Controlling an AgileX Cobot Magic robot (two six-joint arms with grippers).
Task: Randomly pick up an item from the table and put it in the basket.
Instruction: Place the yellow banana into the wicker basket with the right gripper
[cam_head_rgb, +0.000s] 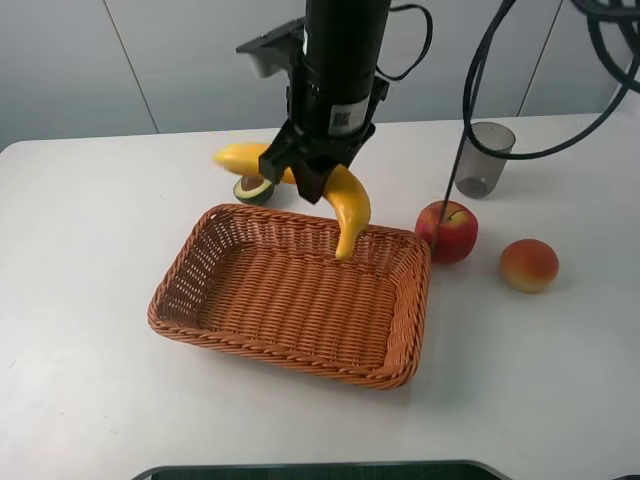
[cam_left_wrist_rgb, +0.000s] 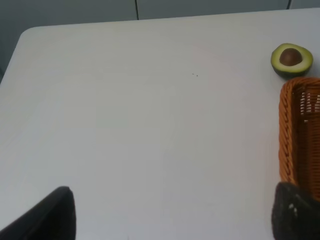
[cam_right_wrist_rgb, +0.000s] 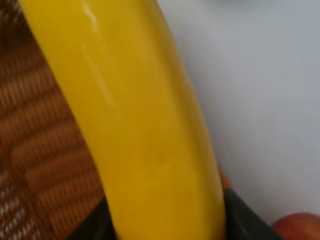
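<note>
Banana (cam_head_rgb: 352, 208) hangs clamped in right gripper (cam_head_rgb: 308, 174) over far rim of basket (cam_head_rgb: 280, 352); left gripper (cam_left_wrist_rgb: 175, 214) spread wide, empty

You have half an avocado (cam_head_rgb: 254, 188) lying cut face up on the far side, left of centre, with its brown pit showing. Over on your right sits a red apple (cam_head_rgb: 447, 231) with a yellowish patch, and a round orange-red fruit (cam_head_rgb: 529, 265) lies near it, further right and not touching. Behind those two, a grey see-through cup (cam_head_rgb: 484, 158) stands upright.
</note>
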